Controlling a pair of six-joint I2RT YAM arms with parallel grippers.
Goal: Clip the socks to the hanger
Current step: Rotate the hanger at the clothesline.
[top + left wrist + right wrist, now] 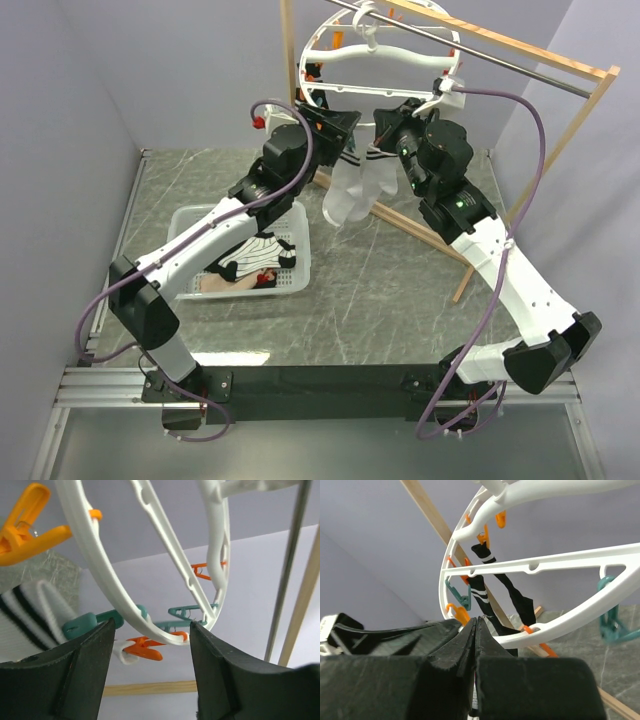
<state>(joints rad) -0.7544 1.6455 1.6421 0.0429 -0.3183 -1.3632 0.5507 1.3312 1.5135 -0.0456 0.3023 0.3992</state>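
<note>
The white ring hanger [400, 57] hangs from the rod with orange and teal clips around it. My left gripper [338, 125] is open just under its rim; in the left wrist view [152, 625] the ring [105, 580] and an orange clip [145, 649] sit between the jaws. A teal clip [85, 622] touches a white sock's black-banded cuff [25, 615]. My right gripper [383, 125] is shut [476, 617] at the top of that white sock [355, 195], a white sliver between the jaws. Two black socks [485, 592] hang clipped on the hanger [545, 562].
A white perforated basket [185, 215] at the left holds a striped sock [262, 247] and dark socks. The wooden frame [420, 225] and its metal rod [480, 45] stand behind and to the right of both grippers. Grey walls close in the sides.
</note>
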